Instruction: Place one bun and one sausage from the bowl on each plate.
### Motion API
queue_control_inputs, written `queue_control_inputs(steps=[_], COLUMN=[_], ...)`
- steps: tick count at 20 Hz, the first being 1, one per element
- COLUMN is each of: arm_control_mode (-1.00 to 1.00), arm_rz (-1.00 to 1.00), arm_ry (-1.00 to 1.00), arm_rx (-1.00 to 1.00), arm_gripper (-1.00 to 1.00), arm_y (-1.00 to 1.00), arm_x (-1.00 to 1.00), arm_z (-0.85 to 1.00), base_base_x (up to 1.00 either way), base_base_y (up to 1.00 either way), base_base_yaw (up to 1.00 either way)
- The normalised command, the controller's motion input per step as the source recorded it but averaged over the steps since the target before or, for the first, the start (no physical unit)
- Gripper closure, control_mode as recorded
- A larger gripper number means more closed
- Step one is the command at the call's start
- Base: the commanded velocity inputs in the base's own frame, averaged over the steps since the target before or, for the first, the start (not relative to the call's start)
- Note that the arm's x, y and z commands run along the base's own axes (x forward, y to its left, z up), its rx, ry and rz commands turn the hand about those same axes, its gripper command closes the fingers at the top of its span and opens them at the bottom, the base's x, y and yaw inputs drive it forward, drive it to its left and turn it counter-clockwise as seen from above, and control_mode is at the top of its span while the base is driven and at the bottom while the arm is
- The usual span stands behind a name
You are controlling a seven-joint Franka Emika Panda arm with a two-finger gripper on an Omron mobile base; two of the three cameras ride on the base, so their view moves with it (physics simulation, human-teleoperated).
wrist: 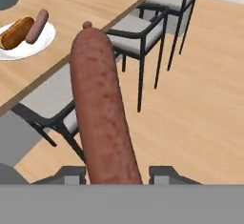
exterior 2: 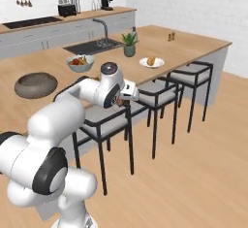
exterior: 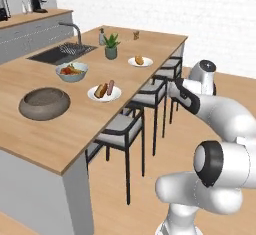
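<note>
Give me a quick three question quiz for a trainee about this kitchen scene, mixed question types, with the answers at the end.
1. True or false: the tool is shut on a sausage.
2. Multiple choice: what lies on the near plate? A) nothing B) a bun alone C) a bun and a sausage
3. Fill in: the far plate holds a bun but lacks a ____.

Key
1. True: in the hand view the sausage stands between the tips, out over the floor beside the chairs.
2. C: the near bun and near sausage lie side by side.
3. sausage
</note>
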Motion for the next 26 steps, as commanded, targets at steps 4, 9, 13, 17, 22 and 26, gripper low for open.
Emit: queue_control_inputs(steps=[4, 9, 13, 17, 22, 26], arm_control_mode=[1.0, 1.0, 1.0, 1.0, 1.0, 1.0], arm_rz=[0.0, 0.0, 0.0, 0.0, 0.0, 0.0], arm_ry=[0.0, 0.0, 0.0, 0.0, 0.0, 0.0], arm_rx=[0.0, 0.0, 0.0, 0.0, 0.0, 0.0], arm_gripper=[1.0, 1.0, 1.0, 1.0, 1.0, 1.0], arm_y=[0.0, 0.0, 0.0, 0.0, 0.0, 0.0], arm_x=[0.0, 0.0, 0.0, 0.0, 0.0, 0.0], arm_z=[0.0, 0.0, 0.0, 0.0, 0.0, 0.0], base_base_x=[0.12, 0.73, 1.0, 1.0, 1.0, 0.92], base_base_y=[-1.0, -1.0, -0.84, -0.73, -0.79, -0.57], base_base_yaw=[-0.17, -0.09, 0.23, 0.32, 0.37, 0.51])
